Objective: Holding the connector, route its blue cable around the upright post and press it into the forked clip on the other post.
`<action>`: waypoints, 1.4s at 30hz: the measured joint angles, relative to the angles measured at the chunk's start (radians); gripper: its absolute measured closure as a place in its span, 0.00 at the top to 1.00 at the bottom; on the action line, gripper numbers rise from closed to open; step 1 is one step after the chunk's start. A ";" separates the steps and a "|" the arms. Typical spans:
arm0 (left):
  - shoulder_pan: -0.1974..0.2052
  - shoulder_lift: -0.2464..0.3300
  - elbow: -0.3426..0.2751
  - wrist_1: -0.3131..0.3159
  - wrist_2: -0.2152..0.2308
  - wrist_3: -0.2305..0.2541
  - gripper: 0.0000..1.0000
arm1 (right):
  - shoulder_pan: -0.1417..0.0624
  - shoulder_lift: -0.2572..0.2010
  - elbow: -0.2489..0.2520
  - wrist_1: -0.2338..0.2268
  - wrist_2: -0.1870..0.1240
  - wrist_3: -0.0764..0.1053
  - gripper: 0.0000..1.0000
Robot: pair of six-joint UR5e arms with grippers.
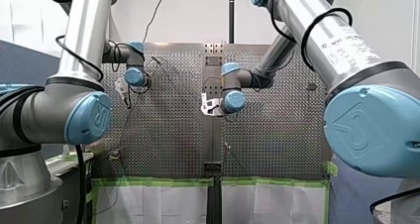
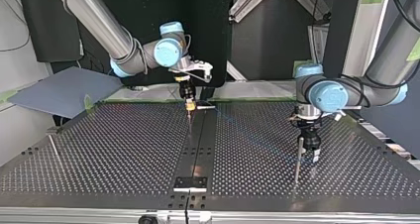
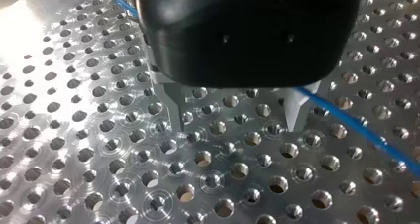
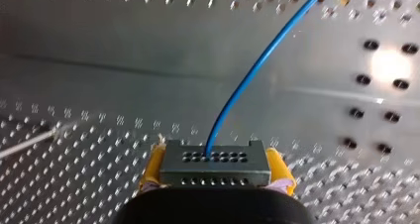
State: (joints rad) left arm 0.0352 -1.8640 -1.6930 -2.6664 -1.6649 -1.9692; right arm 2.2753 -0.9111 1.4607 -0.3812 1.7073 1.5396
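Note:
My right gripper (image 4: pixel 216 154) is shut on a grey connector block (image 4: pixel 216 168), which sits between its yellow pads (image 4: pixel 153 167). A blue cable (image 4: pixel 247 80) rises from the connector and curves away over the perforated plate. In the top view this gripper (image 2: pixel 189 104) hangs just above the plate's far middle. My left gripper (image 3: pixel 235 120) is open, its two fingers close above the plate with nothing between them. The blue cable (image 3: pixel 346 117) runs past the outside of one finger (image 3: pixel 296 110). In the top view my left gripper (image 2: pixel 311 152) stands right beside a thin upright post (image 2: pixel 298 159).
Another thin post (image 2: pixel 53 147) leans near the plate's edge at the top view's left. A dark strip (image 2: pixel 198 144) runs down the middle of the perforated table (image 2: pixel 124 149). Green tape (image 1: pixel 153 182) marks the table's edge in the front view.

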 joint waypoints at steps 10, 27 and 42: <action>-0.004 -0.001 0.000 -0.002 0.000 0.001 0.99 | -0.031 0.000 0.092 -0.092 0.092 0.006 0.00; -0.008 -0.001 0.000 -0.004 0.000 0.001 0.99 | -0.087 0.000 0.249 -0.249 0.132 0.050 0.00; -0.011 -0.001 0.000 -0.005 0.000 0.000 0.99 | -0.117 0.010 0.363 -0.363 0.127 0.100 0.00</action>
State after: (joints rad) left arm 0.0245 -1.8646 -1.6932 -2.6709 -1.6649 -1.9696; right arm 2.1583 -0.9007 1.8241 -0.7447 1.8345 1.6394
